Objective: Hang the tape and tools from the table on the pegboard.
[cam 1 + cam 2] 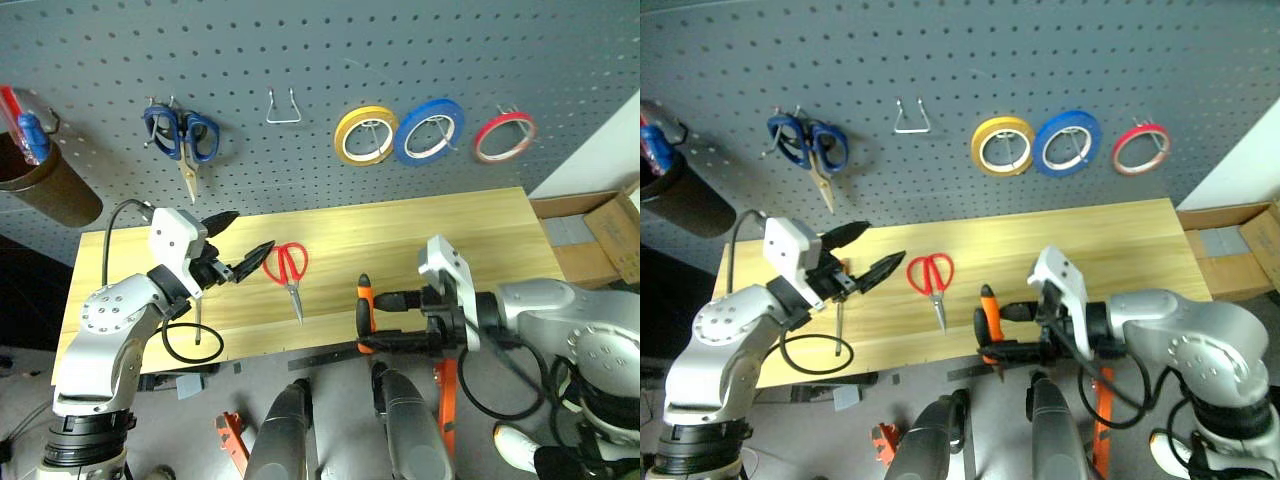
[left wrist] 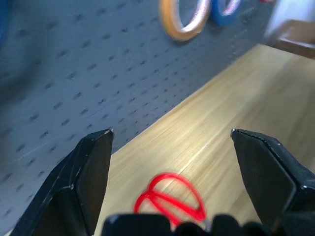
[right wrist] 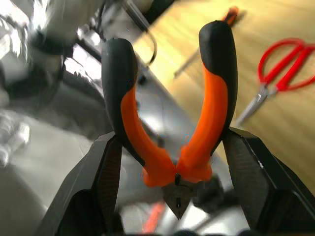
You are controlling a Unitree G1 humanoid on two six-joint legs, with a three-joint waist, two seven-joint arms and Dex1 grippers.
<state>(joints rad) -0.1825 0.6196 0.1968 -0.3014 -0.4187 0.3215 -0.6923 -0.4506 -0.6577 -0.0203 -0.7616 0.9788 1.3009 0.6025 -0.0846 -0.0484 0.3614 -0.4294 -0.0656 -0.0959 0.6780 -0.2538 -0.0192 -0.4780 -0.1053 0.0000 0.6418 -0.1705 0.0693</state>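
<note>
The red scissors (image 1: 288,265) lie flat on the table (image 1: 450,225), handles toward the pegboard (image 1: 300,50). My left gripper (image 1: 250,232) hovers open just left of them, pointing at them, with nothing between its fingers. A slim screwdriver (image 1: 838,330) lies on the table under that hand, partly hidden. My right gripper (image 1: 385,320) is shut on the orange-and-black pliers (image 1: 365,315), holding them off the table's front edge, handles up. The red tape (image 1: 503,137) hangs on a pegboard hook at the far right.
A yellow tape ring (image 1: 365,135) and a blue one (image 1: 428,130) hang left of the red tape. Blue-handled scissors (image 1: 180,135) hang at the left, beside an empty wire hook (image 1: 283,108). A brown cup (image 1: 45,185) is mounted far left. A cardboard box (image 1: 600,235) sits right of the table.
</note>
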